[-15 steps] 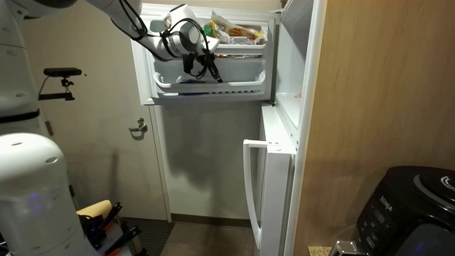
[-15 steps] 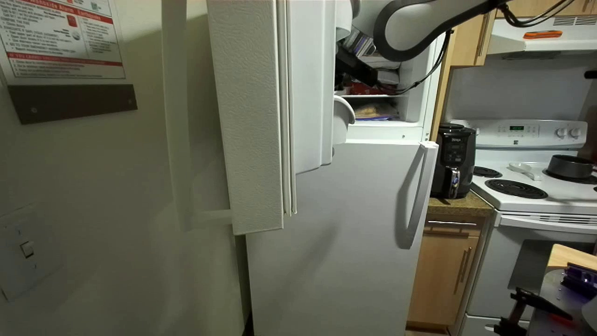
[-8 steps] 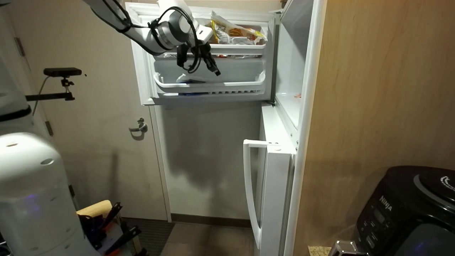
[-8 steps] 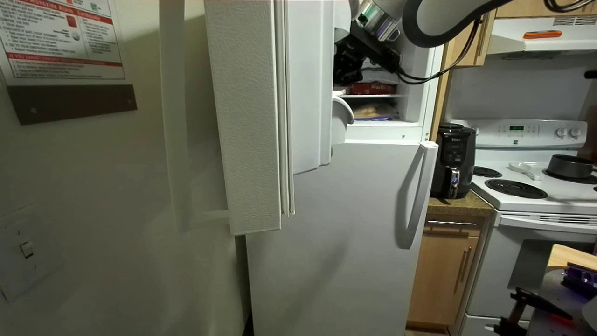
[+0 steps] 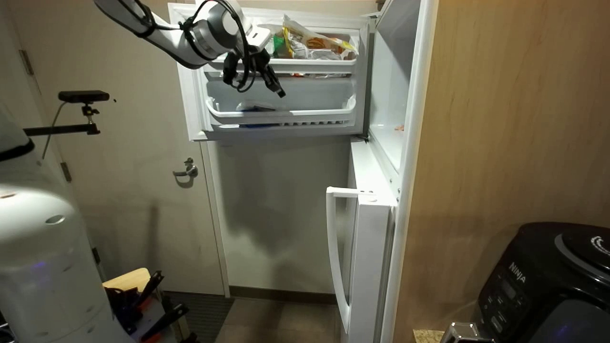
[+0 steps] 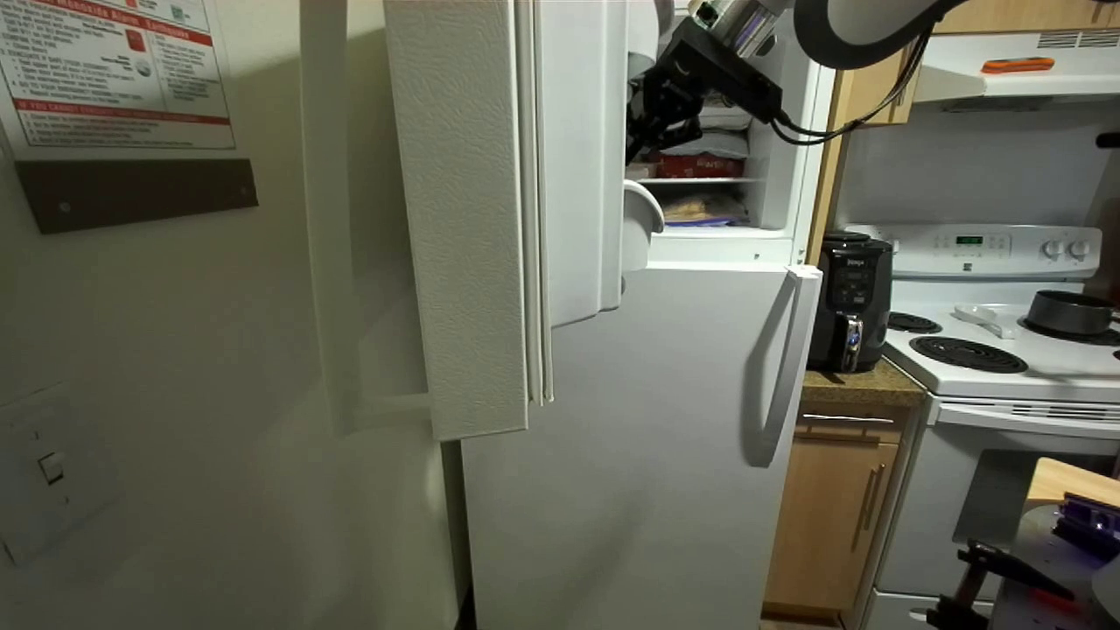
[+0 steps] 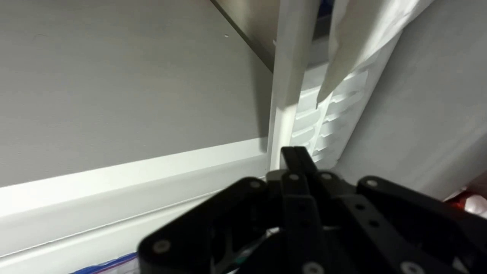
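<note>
Black two-fingered tool (image 7: 293, 149) pressed together, near white plastic lower bin (image 5: 295, 117) on open white freezer door (image 6: 464, 219); yellow-edged clear plastic bag (image 5: 314, 44) in white upper bin (image 5: 314, 65).

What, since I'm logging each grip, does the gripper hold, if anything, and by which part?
Nothing is held: the gripper is shut, its jaws together with nothing between them, near the open freezer door.

Both exterior views share the fridge (image 6: 626, 420); the wrist view's closer.
</note>
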You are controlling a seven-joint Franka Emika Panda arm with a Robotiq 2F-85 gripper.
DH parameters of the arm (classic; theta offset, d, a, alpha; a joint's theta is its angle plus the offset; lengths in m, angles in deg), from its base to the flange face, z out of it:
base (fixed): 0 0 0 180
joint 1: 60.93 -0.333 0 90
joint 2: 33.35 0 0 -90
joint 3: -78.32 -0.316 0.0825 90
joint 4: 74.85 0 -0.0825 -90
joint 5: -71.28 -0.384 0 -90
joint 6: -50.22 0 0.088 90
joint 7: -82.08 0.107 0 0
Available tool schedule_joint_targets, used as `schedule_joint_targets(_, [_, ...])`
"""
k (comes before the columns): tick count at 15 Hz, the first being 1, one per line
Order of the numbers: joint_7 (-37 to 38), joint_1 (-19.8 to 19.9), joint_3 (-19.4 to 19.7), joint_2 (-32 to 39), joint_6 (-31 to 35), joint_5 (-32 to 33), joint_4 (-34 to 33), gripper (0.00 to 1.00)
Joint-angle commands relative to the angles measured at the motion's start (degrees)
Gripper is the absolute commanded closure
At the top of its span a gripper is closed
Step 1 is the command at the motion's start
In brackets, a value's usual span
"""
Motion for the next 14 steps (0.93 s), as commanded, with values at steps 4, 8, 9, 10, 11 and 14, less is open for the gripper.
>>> schedule_joint_targets(4, [2.04,3.50,-2.96,-5.22,-5.05,0.21,2.79,1.00])
schedule_joint_targets(8, [1.78,3.80,-3.91,-7.74,-7.98,-0.93,4.28,1.00])
schedule_joint_targets(9, [1.51,3.38,-4.22,-8.22,-8.89,-1.85,4.69,1.00])
schedule_joint_targets(10, [1.22,2.93,-4.61,-8.56,-9.56,-2.90,5.12,1.00])
schedule_joint_targets(11, [0.84,2.31,-5.15,-8.71,-10.15,-4.16,5.52,1.00])
schedule_joint_targets(14, [0.43,1.06,-7.11,-8.51,-11.40,-6.61,5.99,1.00])
